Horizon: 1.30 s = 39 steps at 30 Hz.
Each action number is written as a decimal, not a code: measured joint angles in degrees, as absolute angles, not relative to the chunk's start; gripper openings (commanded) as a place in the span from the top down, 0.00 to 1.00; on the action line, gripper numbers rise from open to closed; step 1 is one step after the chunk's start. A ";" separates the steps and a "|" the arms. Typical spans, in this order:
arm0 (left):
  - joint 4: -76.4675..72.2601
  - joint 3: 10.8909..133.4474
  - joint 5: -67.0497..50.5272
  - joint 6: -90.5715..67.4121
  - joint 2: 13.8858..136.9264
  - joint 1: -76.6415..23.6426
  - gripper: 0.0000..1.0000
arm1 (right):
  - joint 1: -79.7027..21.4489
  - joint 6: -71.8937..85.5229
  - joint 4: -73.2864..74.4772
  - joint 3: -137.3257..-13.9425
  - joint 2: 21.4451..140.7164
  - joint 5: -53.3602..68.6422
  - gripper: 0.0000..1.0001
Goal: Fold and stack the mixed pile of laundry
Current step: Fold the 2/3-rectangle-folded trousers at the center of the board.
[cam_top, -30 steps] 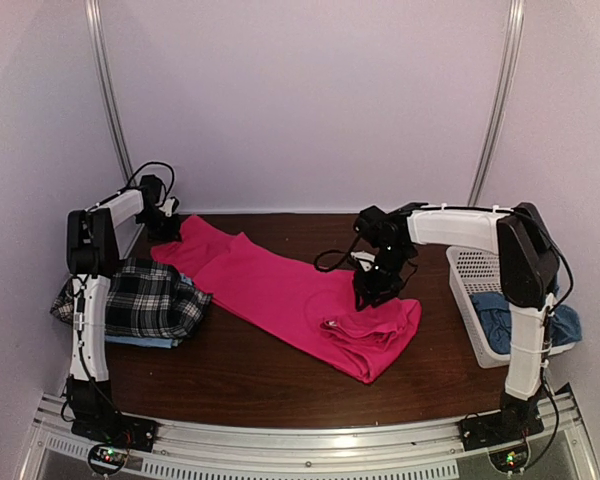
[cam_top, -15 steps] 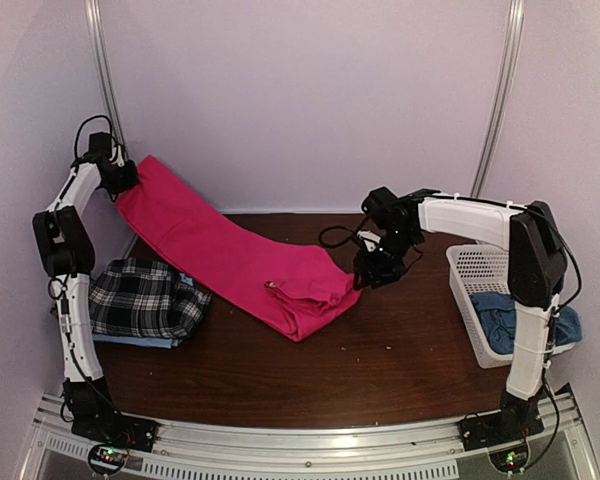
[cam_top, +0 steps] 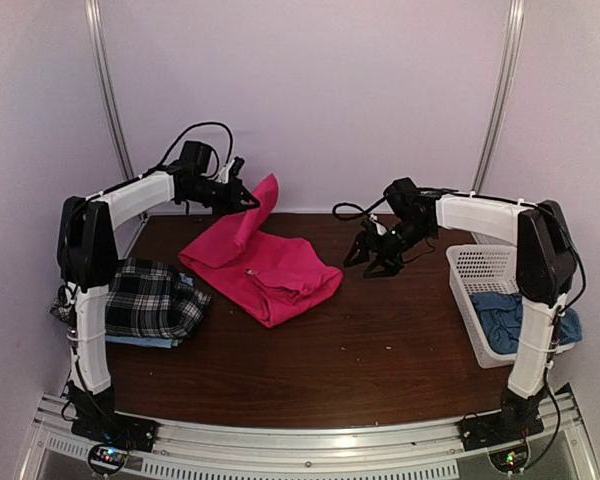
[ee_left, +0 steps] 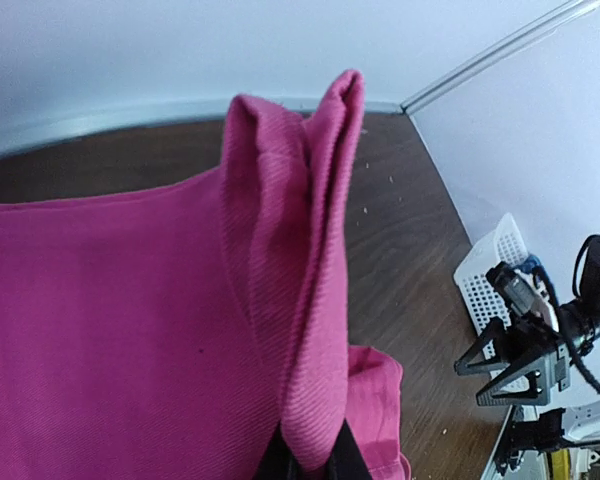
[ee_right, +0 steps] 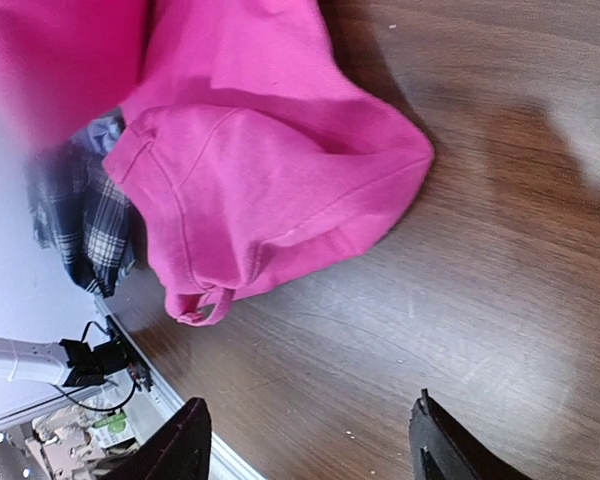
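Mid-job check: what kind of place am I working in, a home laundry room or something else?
Probably a robot test booth, not a home: plain white walls with metal rails enclose one brown table, and an aluminium mounting rail runs along its near edge.

Since earlier views: left gripper (cam_top: pixel 242 197), clamped on edge of hot-pink trousers (cam_top: pixel 270 270), swings from high at 10 o'clock in toward 12. Trousers no longer stretch long; now doubled into heap at centre. The right gripper (cam_top: pixel 370 262) lets go, jaws spread wider, now clear of cloth on its 3 o'clock side.
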<state>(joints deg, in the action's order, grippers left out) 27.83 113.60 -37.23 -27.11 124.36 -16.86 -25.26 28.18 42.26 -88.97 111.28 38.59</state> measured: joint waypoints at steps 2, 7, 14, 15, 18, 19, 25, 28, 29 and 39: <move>27.55 110.21 -38.68 -27.57 124.44 -17.91 1.00 | -25.34 29.30 40.75 -89.45 112.53 42.68 0.28; 28.21 104.03 -37.23 -26.68 126.72 -14.74 1.00 | -26.20 31.97 37.85 -93.76 119.72 50.41 0.28; 32.36 103.90 -33.87 -22.74 135.63 -10.59 1.00 | -28.69 33.65 37.50 -105.62 131.35 57.76 0.31; 32.18 103.90 -34.30 -22.41 135.98 -10.33 1.00 | -29.17 33.76 37.58 -106.78 132.53 58.74 0.37; 32.77 103.90 -33.04 -21.93 135.74 -10.15 1.00 | -30.30 34.24 37.89 -108.79 134.96 60.34 0.84; 32.80 103.85 -32.80 -21.96 135.74 -10.02 1.00 | -30.50 34.30 38.19 -109.10 135.46 60.42 0.94; 33.12 103.53 -31.73 -22.00 135.39 -9.56 1.00 | -29.67 29.36 46.87 -109.36 135.11 55.90 1.00; 33.21 103.48 -31.66 -22.00 135.33 -9.43 1.00 | -28.10 23.94 52.75 -106.65 131.63 50.35 1.00; 33.26 103.46 -31.66 -22.00 135.33 -9.39 1.00 | -27.57 22.06 55.29 -105.80 130.06 47.86 1.00; 33.23 103.37 -31.70 -22.02 135.33 -9.28 1.00 | -25.45 13.21 76.07 -112.57 125.91 3.29 0.39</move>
<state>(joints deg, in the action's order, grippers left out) 33.23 103.37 -31.70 -22.02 135.33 -9.28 -25.45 13.21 76.07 -112.57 125.91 3.29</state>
